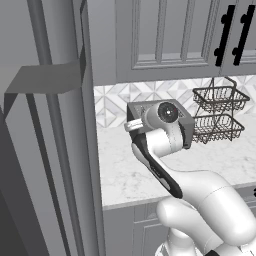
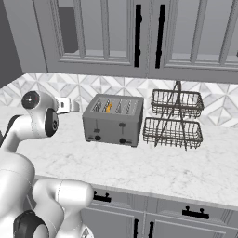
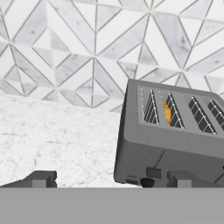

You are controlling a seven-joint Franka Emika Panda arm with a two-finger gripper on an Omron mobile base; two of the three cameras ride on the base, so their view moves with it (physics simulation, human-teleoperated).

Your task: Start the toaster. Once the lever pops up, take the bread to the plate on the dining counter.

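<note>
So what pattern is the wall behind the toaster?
White and grey marbled diamond tiles, clearest in the hand view, behind the toaster.

The grey toaster [image 2: 113, 121] stands upright on the counter, bread [image 2: 108, 107] sunk in its second slot.

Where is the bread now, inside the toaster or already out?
Inside: the bread shows only as an orange edge in the second slot of the toaster.

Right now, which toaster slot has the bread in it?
The second slot from the left of the toaster, seen from its front: orange bread peeks out there, while the other three slots look dark.
</note>
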